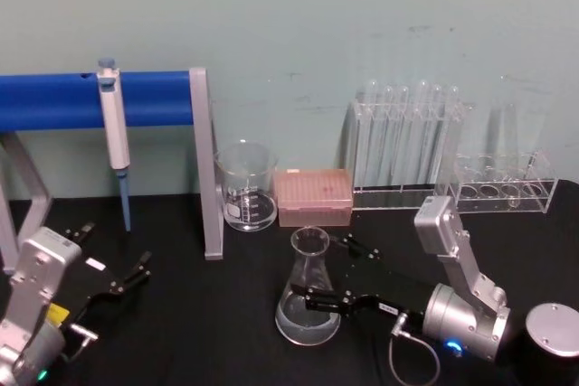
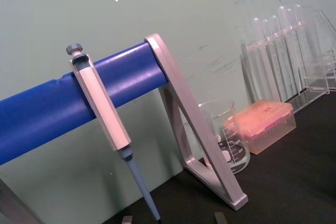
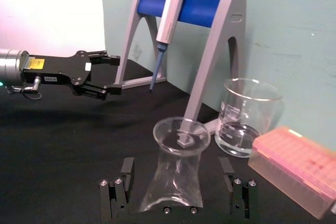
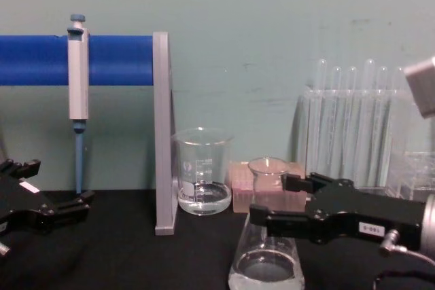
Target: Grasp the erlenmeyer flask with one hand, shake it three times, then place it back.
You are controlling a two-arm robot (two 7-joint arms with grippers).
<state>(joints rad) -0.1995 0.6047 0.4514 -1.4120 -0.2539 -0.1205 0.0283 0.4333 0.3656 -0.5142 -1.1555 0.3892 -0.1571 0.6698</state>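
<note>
Straddling the flask (image 1: 308,291) at its taper, the right gripper (image 1: 341,273) is standing with jaws apart, one finger on each side of the glass and neither visibly pressing (probably the moment before or after a grasp). The flask is sitting upright on the table (image 1: 199,332) with a little clear liquid in its base. The left gripper (image 1: 116,268) is idling to the left, jaws open. Behind, the beaker (image 1: 246,185) is showing a printed scale, too small to read.
</note>
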